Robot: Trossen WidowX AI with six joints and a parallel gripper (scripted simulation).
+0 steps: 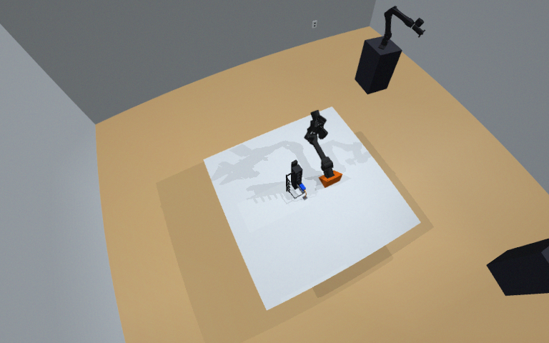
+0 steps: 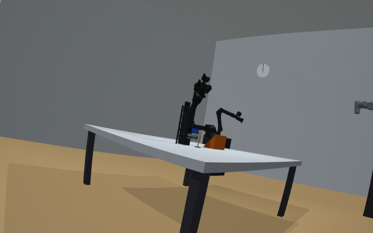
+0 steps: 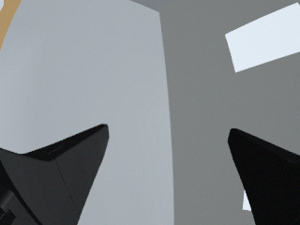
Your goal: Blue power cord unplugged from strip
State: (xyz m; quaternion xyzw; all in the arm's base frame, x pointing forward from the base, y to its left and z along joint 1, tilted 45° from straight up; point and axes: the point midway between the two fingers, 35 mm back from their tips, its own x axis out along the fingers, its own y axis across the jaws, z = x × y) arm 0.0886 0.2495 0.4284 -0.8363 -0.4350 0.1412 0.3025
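Note:
A black power strip (image 1: 294, 169) (image 2: 185, 122) stands upright on the white table (image 1: 324, 242) (image 2: 170, 152). The blue plug (image 1: 302, 186) (image 2: 194, 131) sits in the strip's lower part, on the side facing the arm's orange base (image 1: 330, 178) (image 2: 215, 142). A thin cord (image 1: 304, 196) (image 2: 198, 140) runs from the plug down to the table. My gripper (image 1: 315, 116) (image 2: 204, 80) (image 3: 171, 134) is raised high above the strip, pointing up and away. It is open and empty; in the wrist view only walls show between the fingers.
A black wire rack (image 1: 288, 184) (image 2: 179, 124) leans against the strip's far side. A second arm on a black pedestal (image 1: 377, 64) stands in the room's corner. Another black box (image 1: 522, 266) sits on the floor at the right.

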